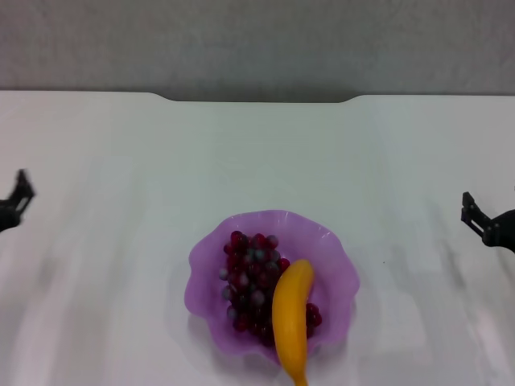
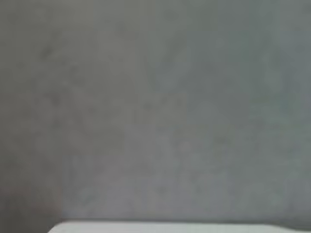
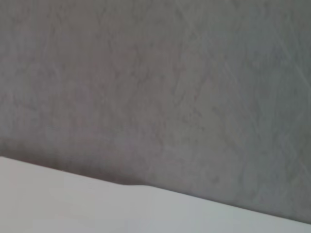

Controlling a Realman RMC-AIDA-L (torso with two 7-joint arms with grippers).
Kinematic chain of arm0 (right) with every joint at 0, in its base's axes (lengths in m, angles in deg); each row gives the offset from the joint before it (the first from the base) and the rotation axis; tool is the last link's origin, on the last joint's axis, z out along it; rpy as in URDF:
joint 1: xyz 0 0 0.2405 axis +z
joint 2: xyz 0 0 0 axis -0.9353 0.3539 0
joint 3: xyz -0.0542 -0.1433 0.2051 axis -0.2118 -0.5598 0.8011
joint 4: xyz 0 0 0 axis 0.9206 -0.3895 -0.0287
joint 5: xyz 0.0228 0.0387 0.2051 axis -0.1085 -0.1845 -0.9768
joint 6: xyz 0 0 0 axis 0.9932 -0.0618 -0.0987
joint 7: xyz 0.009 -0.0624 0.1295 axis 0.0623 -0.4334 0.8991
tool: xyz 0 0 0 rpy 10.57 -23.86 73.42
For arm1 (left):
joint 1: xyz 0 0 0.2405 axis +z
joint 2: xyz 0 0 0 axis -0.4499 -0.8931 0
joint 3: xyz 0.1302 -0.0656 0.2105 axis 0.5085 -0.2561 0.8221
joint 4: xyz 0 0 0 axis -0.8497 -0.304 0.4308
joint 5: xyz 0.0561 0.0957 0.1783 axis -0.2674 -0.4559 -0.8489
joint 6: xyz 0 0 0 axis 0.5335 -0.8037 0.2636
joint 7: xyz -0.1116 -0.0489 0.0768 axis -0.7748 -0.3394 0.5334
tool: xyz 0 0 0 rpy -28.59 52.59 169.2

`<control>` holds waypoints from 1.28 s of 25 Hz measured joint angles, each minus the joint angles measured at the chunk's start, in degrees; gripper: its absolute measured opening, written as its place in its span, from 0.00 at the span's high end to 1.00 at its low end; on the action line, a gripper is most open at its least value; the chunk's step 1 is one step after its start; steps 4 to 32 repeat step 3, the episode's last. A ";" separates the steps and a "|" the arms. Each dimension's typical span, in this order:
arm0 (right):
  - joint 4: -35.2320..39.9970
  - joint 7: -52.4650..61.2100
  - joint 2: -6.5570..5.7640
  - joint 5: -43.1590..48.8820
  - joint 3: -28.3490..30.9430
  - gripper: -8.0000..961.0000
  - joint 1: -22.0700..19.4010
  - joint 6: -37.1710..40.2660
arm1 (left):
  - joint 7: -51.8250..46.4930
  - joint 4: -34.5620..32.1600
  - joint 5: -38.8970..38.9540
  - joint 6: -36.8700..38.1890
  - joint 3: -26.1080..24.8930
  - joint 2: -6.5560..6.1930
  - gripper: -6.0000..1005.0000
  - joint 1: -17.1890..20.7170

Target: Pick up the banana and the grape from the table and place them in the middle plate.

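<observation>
The purple scalloped middle plate (image 1: 211,256) sits on the white table (image 1: 257,161) near the front centre. The bunch of dark red grapes (image 1: 249,273) lies inside it. The yellow banana (image 1: 291,318) lies in the plate on the right side of the grapes, its near tip reaching over the front rim. My left gripper (image 1: 18,199) is at the far left edge of the head view and my right gripper (image 1: 479,219) at the far right edge, both far from the plate. Neither wrist view shows the plate, the fruit or any fingers.
The table's far edge has a notch (image 1: 257,98) against a grey wall (image 1: 257,40). The wrist views show only the grey wall (image 2: 155,107) (image 3: 155,87) and a strip of the table's edge (image 2: 175,227) (image 3: 73,204).
</observation>
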 joint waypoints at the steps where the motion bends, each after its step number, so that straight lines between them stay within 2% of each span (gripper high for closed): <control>1: -0.01 0.00 0.01 -0.03 0.10 0.07 0.01 0.08 | -1.35 -1.37 0.18 -0.11 -0.38 -0.06 0.11 -0.26; 3: -0.01 0.00 0.02 -0.06 0.12 0.07 -0.07 0.10 | -2.89 -2.87 0.37 -0.12 -0.80 -0.14 0.11 -0.10; 32: -0.01 0.00 0.02 -0.06 0.12 0.07 -0.07 0.10 | -2.89 -2.87 0.37 -0.12 -0.80 -0.14 0.11 -0.10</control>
